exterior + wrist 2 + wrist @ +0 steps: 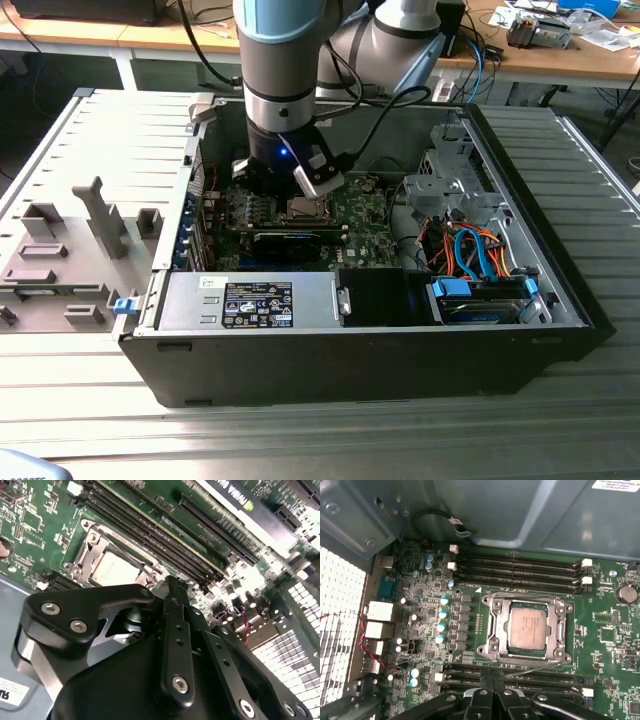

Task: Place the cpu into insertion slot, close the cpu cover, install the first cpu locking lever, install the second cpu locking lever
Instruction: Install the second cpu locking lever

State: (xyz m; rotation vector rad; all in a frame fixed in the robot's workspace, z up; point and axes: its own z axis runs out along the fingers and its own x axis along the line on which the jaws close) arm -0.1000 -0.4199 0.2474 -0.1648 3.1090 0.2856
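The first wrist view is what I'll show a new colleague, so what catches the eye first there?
In the first wrist view, the cpu stands out, its pale metal face lying in the insertion slot with the cpu cover framing it. Long black memory slots run along the green board beside the socket. In the exterior view, the gripper hangs inside the open computer case, over that socket.

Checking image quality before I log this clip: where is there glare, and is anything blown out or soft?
First wrist view: the cpu shows evenly lit, while the perforated case wall is blown out white. Second wrist view: glare washes out the cpu's face; the end effector looms dark. Exterior view: a blue light glows on the arm.
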